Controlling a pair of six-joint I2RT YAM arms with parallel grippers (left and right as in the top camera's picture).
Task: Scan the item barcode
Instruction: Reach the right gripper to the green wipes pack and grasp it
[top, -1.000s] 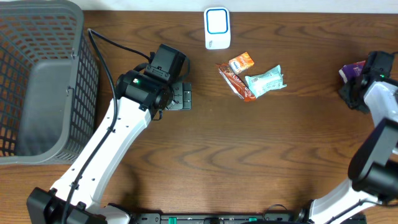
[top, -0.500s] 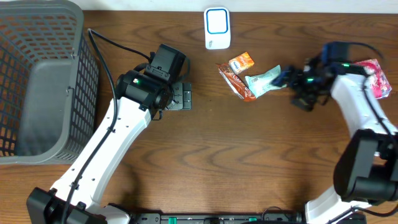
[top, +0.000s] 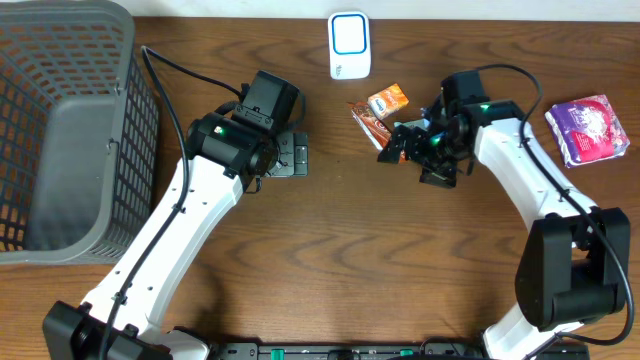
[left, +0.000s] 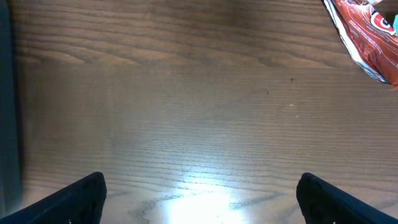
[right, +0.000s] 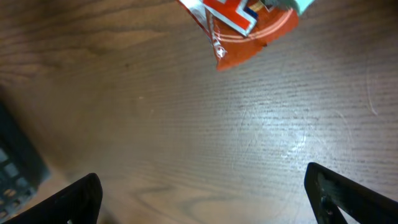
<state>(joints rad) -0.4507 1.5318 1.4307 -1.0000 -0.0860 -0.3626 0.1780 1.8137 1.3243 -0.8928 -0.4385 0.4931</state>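
While hovering with right fingers (right: 71, 200) apart and empty, aimed at the red wrapper (right: 245, 25) lying on the surface (top: 400, 250) near the scanner (top: 349, 45), likely for a pick. Left fingers (left: 68, 200) likewise apart, parked aside over bare wood.

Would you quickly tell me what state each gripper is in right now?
Left gripper: open, holding nothing.
Right gripper: open, holding nothing; the red packet lies just ahead of it.
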